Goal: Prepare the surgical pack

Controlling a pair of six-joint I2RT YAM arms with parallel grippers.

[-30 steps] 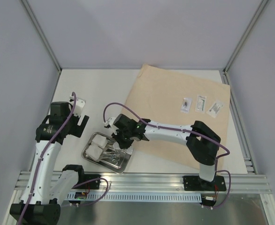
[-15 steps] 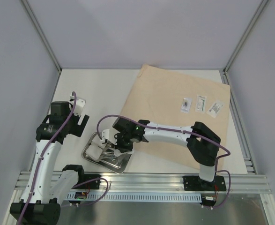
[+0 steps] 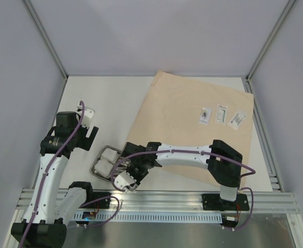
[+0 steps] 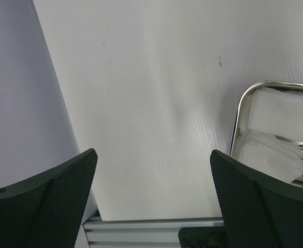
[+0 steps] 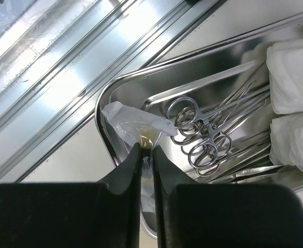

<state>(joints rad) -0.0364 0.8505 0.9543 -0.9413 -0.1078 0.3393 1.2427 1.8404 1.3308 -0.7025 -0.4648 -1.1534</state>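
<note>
Surgical pack (image 3: 192, 95) parts sit in two groups on the bench (image 3: 105, 98).

Far left: my left gripper (image 4: 151, 206) hangs over bare bench beside the tray's left end. Its jaws are spread wide and hold nothing.

Next: one steel tray (image 3: 93, 168) sits near the front edge of the bench. It contains:
- two white gauze pads (image 3: 108, 154), side by side at its left end;
- steel clamps (image 5: 216, 118). I count four finger rings, so at least two clamps. Slimmer instruments lie beneath them, and I cannot separate those.

At the tray's near corner, my right gripper (image 5: 146, 149) has its jaws clamped on one small clear packet (image 5: 133, 120). I cannot tell whether it touches the rim.

Right: one tan wrap sheet (image 3: 172, 108) lies flat, with its near-left part under the right arm. Three small packets (image 3: 221, 113) lie in a row on its right part, none touching another.
</note>
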